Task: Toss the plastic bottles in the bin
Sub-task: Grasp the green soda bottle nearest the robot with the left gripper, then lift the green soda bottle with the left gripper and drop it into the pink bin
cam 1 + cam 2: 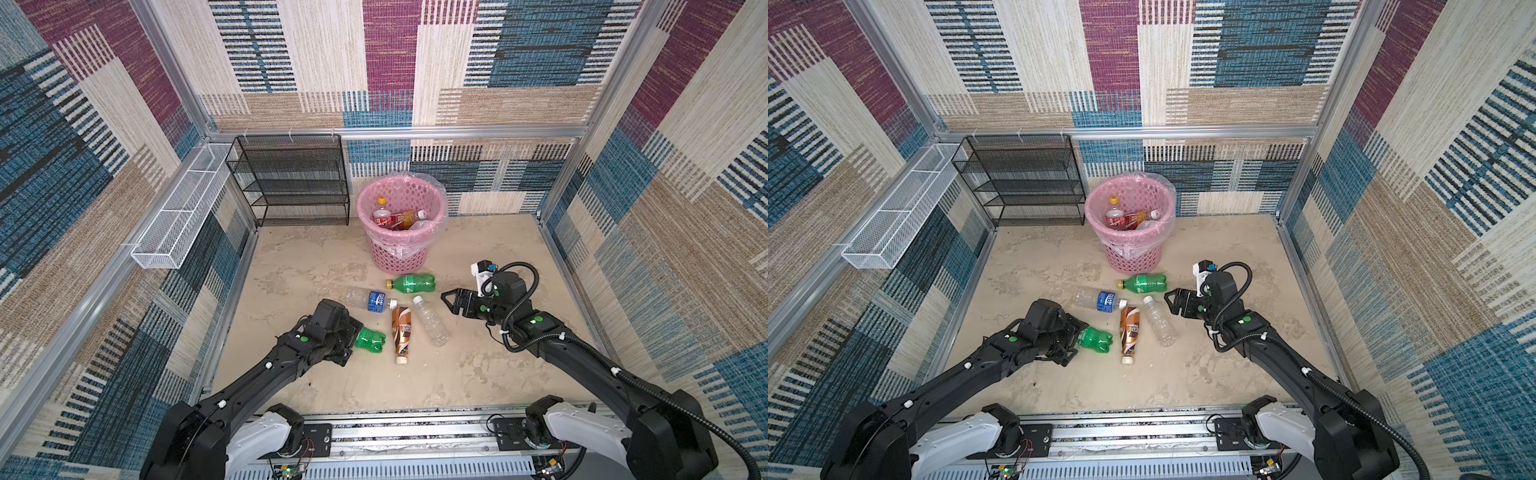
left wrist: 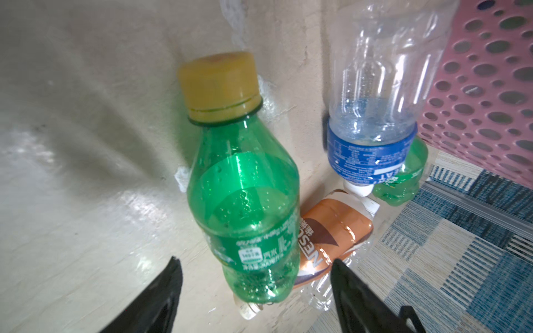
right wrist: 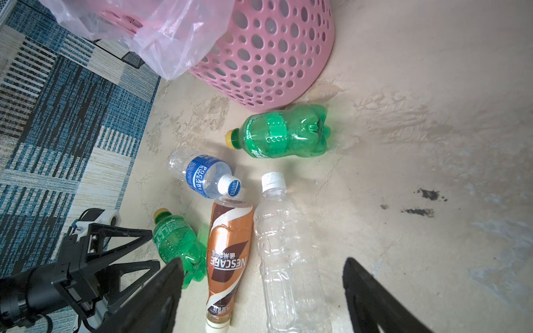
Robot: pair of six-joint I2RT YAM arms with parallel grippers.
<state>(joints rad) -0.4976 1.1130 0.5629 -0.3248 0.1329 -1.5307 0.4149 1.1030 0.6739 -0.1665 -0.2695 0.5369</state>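
Five bottles (image 1: 402, 332) lie on the surface (image 1: 478, 374) before the pink perforated bin (image 1: 417, 259), more inside it. Left fingers (image 2: 170, 288) gape around the yellow-capped green bottle (image 2: 245, 201) without touching; right fingers (image 3: 167, 291) hang wide, empty, near the clear bottle (image 3: 288, 259)

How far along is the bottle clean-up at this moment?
Partly done. Several bottles already lie in the pink bin. In hand: the left gripper, jaws open, straddles a green bottle on the floor, not yet closed; the right gripper is open and empty. Left: that one plus the second green bottle, blue-label bottle, brown coffee bottle and clear bottle.
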